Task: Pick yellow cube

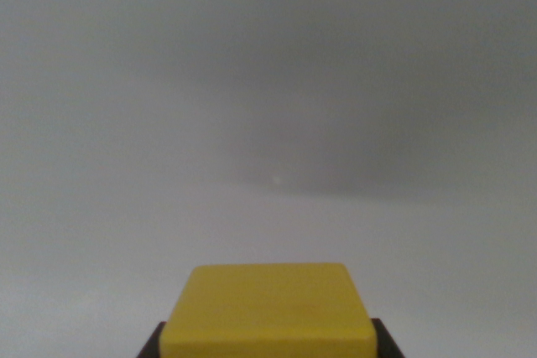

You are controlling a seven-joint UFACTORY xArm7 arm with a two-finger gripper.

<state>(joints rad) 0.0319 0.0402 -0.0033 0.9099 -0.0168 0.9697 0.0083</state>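
The yellow cube (268,312) fills the bottom centre of the wrist view, its top face broad and close to the camera. A dark piece shows just beside each of its lower corners, one toward the wrist view's left (151,344) and one toward the wrist view's right (386,341). These are most likely the fingers of the hand (268,348), standing on either side of the cube. That placement makes sense for a pick: a cube centred between two fingers can be squeezed on opposite flat faces without twisting.

Whether the fingers press the cube or merely flank it cannot be told here; only slivers of them show, and the contact lines lie at the frame's edge. So the hand looks narrowed around the cube, but a firm hold is not confirmed.

Behind the cube lies a plain grey surface (268,123), blurred, with a darker shadowed patch at upper right and one tiny pale speck (276,179). Whether the cube rests on that surface or hangs above it is also unclear.
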